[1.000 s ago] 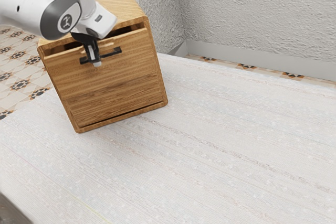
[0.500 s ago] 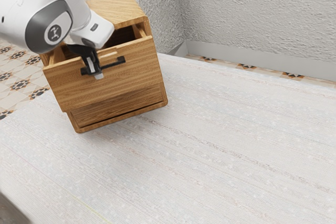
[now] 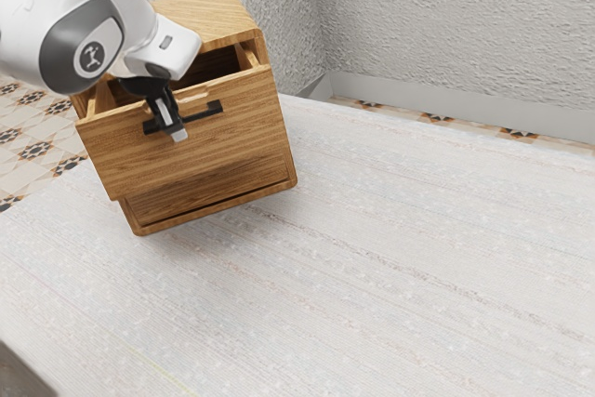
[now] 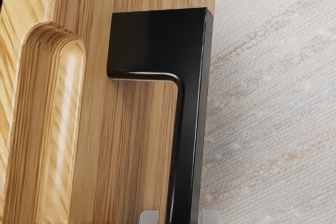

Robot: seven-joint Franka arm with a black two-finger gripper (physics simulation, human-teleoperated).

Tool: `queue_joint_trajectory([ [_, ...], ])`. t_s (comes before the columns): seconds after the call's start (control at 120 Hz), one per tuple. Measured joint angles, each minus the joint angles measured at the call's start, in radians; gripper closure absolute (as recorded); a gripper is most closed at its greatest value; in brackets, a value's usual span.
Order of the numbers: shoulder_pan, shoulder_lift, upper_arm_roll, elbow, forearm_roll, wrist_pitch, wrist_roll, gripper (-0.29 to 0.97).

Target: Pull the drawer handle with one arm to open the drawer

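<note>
Our tool (image 3: 169, 125), clamped on the handle (image 3: 201, 111), has drawn the drawer (image 3: 186, 151) partway out vs. 1 s ago, so opening's not yet done.

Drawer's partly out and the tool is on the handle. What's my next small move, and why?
Probably pull the tool a short way straight out from the cabinet, square to the drawer front. It is shut on the black handle, and the drawer stands only partly out, so there seems to be travel left.
</note>
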State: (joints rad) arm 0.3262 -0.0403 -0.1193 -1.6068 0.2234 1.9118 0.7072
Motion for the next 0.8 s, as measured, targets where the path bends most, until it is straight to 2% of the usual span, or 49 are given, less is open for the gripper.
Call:
queue_joint_trajectory([
  [0.225, -0.102, -0.013, 0.0, -0.009, 0.023, -0.001, -0.026, 0.76],
  [0.325, -0.121, -0.032, 0.002, -0.052, 0.026, -0.001, -0.04, 0.69],
  [0.492, -0.165, -0.087, 0.001, -0.113, 0.062, -0.002, -0.065, 0.7],
  [0.558, -0.191, -0.118, 0.003, -0.139, 0.081, -0.004, -0.072, 0.75],
  [0.8, -0.218, -0.185, 0.005, -0.211, 0.116, -0.011, -0.092, 0.71],
])
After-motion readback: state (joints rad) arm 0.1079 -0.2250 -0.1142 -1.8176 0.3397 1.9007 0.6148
